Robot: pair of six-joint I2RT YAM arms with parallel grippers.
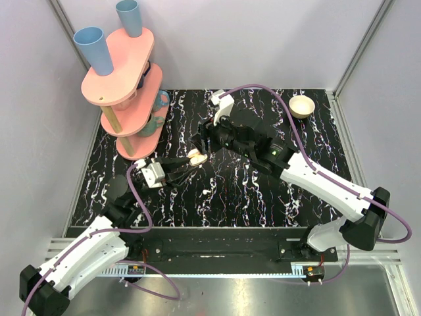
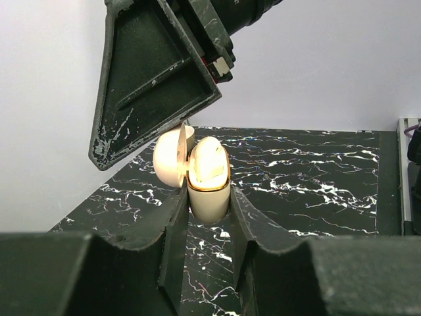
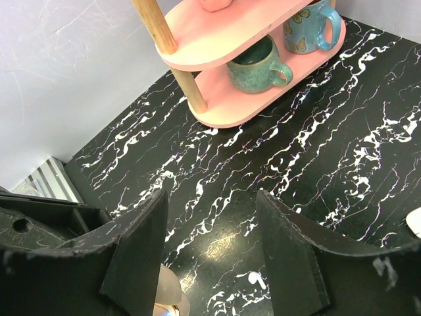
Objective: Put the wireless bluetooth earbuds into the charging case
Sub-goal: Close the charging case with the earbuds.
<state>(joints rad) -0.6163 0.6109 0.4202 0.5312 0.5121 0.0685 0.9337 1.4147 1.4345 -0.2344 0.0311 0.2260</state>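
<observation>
Cream charging case (image 2: 209, 187) stands upright with its lid open, pinched in the closed left claw (image 2: 209, 205) over the bench's (image 1: 263, 197) middle. The right claw (image 3: 210, 220) hovers just above it, jaws apart, empty. One white earbud (image 1: 207, 191) lies on the bench, nearer the front edge.

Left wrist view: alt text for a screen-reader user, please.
The left gripper clamps an upright cream charging case, lid hinged open, over a black marbled table. A right-gripper finger hangs just above the lid.
</observation>
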